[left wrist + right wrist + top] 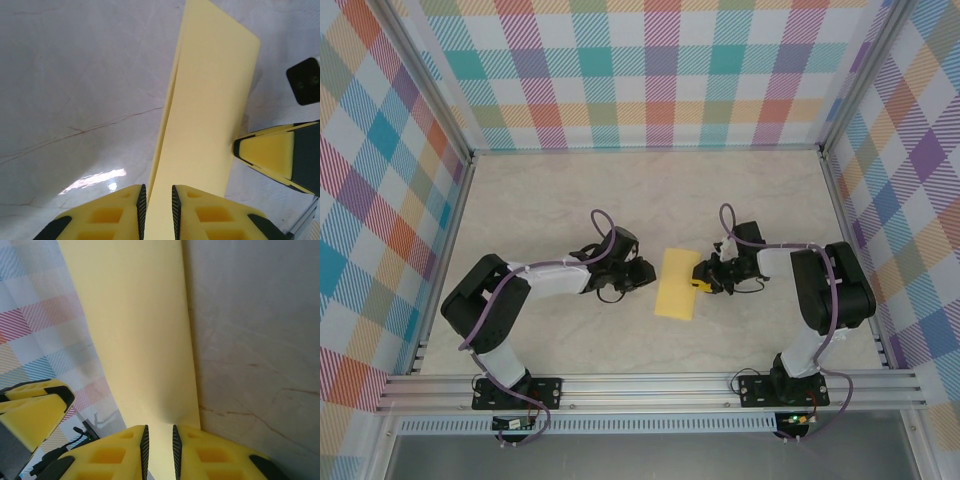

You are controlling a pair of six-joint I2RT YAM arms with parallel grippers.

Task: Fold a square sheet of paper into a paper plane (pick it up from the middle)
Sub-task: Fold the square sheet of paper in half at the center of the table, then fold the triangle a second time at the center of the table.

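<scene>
Count, top view: one square sheet of paper (677, 285), two arms, two sets of fingers. The sheet lies folded into a yellow rectangle at the middle of the desk (570, 200), long side running near to far. Left arm (520, 285) rises from its base at the near edge, elbow out to the left, forearm reaching right. Left fingers (642, 271) sit just beside the sheet's left edge. Right arm (825, 285) mirrors this, elbow out to the right, forearm reaching left. Right fingers (704, 276) are at the sheet's right edge. The sheet lies between the two.

Left wrist view: left fingers (142, 200) stand a narrow gap apart, and the sheet (210, 100) shows in that gap and stretches away from it. Its left edge shows two layers slightly parted. Whether the pads press the paper I cannot tell. Right fingers (265, 155) meet the sheet's right side.

Right wrist view: right fingers (142, 442) are equally narrow, with the sheet (140, 330) in the gap; grip cannot be told. Left fingers (30, 415) appear at lower left, before the plaid wall (30, 315).
</scene>
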